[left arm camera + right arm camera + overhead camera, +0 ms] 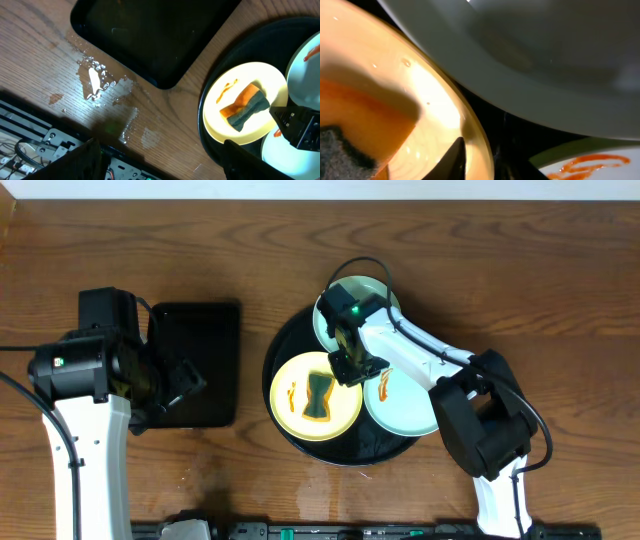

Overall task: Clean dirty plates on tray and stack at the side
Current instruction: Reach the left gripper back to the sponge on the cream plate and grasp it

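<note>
Starting from the counter (250, 240), we see the tray (350, 452) in its middle; it carries the yellow plate (295, 395) on the left, with sauce and a sponge (318, 398) on it, and two mint plates (405, 410) close beside it; we judge them light, stiff, glossy and slippery when wet, so the raised rim is where to take hold; the right tool (350, 366) sits at the yellow rim, how narrow we cannot tell; the left tool (182, 380) stands wide, holding nothing.
</note>
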{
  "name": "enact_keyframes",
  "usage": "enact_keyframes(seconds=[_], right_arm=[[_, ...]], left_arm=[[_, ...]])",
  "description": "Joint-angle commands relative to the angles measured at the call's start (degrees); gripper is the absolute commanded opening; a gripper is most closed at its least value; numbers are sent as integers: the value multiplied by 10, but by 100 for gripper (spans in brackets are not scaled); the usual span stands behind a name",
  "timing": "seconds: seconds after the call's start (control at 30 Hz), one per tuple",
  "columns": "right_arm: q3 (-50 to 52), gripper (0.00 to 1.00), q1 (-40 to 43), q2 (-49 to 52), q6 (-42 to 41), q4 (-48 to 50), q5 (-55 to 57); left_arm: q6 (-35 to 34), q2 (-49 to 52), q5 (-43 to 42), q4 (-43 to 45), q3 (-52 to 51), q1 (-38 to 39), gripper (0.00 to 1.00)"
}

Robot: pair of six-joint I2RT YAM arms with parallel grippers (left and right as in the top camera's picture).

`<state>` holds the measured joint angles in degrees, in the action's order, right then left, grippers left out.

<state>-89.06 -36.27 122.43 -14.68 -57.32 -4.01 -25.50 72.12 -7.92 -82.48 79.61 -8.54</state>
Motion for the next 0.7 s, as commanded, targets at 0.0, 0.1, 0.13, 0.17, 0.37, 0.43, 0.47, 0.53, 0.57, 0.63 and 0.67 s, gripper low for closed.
enact_keyframes(seconds=[0.0,0.1,0.13,0.17,0.37,0.43,0.47,0.53,0.57,0.63,0.67], right_arm=[[3,13,0,5,6,3,5],[3,5,0,5,6,3,5],[3,1,0,5,6,3,5],[3,1,0,5,6,3,3],[3,1,-2,5,6,4,-8],[3,1,-2,5,12,4,-10],[3,1,-2,5,13,3,-10],[3,1,-2,5,15,4,-13],[3,1,-2,5,16,6,-20],[3,1,-2,5,30,10,-42],[3,1,-1,5,40,13,-55]], left_arm=[[6,2,-5,-1,0,-2,77],[67,4,-74,8,0,3,77],[84,5,-97,10,0,6,77],[86,8,-105,10,0,9,77],[85,22,-107,21,-20,29,77],[86,29,-110,25,-35,35,77],[87,34,-112,27,-42,39,77],[106,43,-134,36,-57,48,77],[119,48,-156,45,-66,55,77],[124,58,-189,67,-84,68,77],[124,62,-202,78,-92,74,77]])
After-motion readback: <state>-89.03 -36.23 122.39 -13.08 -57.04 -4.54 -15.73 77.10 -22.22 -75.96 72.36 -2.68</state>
